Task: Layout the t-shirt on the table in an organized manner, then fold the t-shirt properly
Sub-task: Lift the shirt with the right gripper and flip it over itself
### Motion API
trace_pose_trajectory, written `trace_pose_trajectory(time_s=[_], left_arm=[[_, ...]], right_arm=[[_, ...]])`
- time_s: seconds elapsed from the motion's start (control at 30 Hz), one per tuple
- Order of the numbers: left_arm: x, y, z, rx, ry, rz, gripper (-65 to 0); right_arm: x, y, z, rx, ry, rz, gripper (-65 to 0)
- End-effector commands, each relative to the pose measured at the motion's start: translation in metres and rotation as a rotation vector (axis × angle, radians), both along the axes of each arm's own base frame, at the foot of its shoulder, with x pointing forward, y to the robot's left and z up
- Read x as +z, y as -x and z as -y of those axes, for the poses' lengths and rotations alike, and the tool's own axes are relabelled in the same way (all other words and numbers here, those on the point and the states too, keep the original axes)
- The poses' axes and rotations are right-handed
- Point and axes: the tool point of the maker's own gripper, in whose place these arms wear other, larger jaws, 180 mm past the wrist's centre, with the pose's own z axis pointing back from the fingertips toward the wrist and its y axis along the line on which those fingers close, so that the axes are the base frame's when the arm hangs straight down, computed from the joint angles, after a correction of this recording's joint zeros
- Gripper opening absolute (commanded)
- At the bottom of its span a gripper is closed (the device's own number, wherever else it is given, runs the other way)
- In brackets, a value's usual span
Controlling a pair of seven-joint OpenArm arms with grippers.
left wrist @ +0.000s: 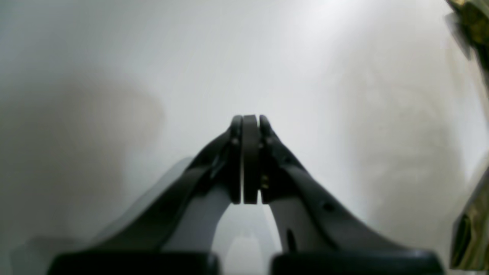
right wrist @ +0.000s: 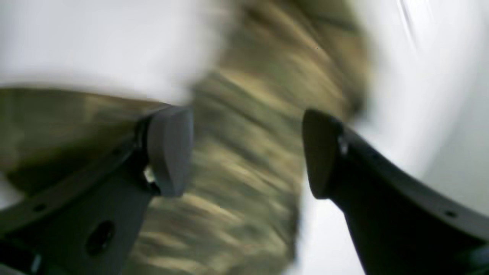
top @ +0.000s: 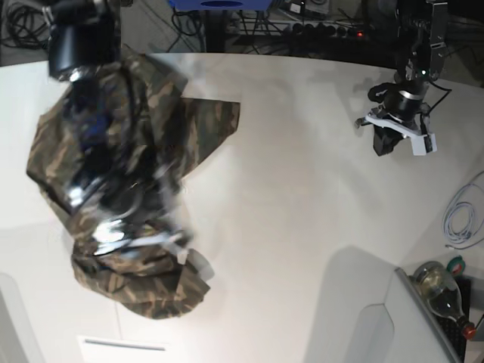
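Base view shows the t-shirt [top: 189, 128] bunched in a loose heap on the left part of the table [top: 302, 197], roughly from the 9 o'clock to the 7 o'clock side of that picture, with one flap of camouflage cloth reaching out toward the table's middle and another lump lying at about 7 o'clock near the front edge. Over the heap hangs the right arm [top: 98, 151], badly blurred, so its lower end cannot be made out there. Right wrist view gives the right gripper [right wrist: 246, 152] with its two fingers spread well apart, smeared camouflage cloth filling the gap behind them and nothing pinched between the pads. At about 2 o'clock in the base view, well apart from the shirt, the left gripper [top: 383, 145] points down over bare white table. Left wrist view shows that gripper's fingertips [left wrist: 235, 126] pressed together on nothing, with slivers of the shirt at the right edge. A white cable [top: 457, 219] and a bottle [top: 439, 287] sit at 4 o'clock, off the table's curved edge.
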Motion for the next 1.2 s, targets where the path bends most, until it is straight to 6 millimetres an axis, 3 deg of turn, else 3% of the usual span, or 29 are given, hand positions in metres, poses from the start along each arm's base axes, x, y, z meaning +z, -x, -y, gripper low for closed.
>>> trace_pose_trajectory(time_s=[0.0,0.1,0.2,0.37,0.6,0.73,0.9,1.03,1.1,1.17], left_arm=[[0.016,-0.012,-0.003,-0.004,-0.009,0.061,-65.0],[0.017,-0.013,-0.003,-0.006,-0.010,0.064,-65.0],[0.016,-0.012,-0.003,-0.007,-0.013,0.061,-65.0],[0.012,-0.005,-0.006,-0.001,-0.015,0.045,-65.0],[0.010,-0.001,-0.007,0.000,-0.019,0.035,-65.0],[0.011,-0.003,-0.007,-0.001,-0.018,0.039,-65.0],[0.010,-0.003,-0.004,-0.007,-0.016,0.038,-65.0],[0.010,-0.001,-0.007,-0.001,-0.018,0.034,-65.0],[0.009,0.000,-0.007,0.000,-0.019,0.033,-65.0],[0.009,0.000,-0.007,0.000,-0.019,0.033,-65.0]], right_arm=[[0.008,-0.005,-0.002,0.018,0.029,0.036,-22.5],[-0.034,0.020,-0.043,0.116,-0.006,-0.081,-22.5],[-0.056,0.020,-0.052,0.083,-0.079,-0.147,-22.5],[-0.084,0.006,-0.029,-0.013,-0.104,-0.243,-22.5],[-0.086,-0.009,0.007,-0.143,-0.135,-0.254,-22.5],[-0.101,-0.012,0.018,-0.200,-0.165,-0.317,-22.5],[-0.107,-0.007,0.018,-0.212,-0.172,-0.341,-22.5],[-0.120,0.011,0.008,-0.207,-0.182,-0.383,-22.8],[-0.127,0.020,0.007,-0.208,-0.186,-0.407,-28.8],[-0.129,0.026,0.003,-0.206,-0.190,-0.414,-45.3]])
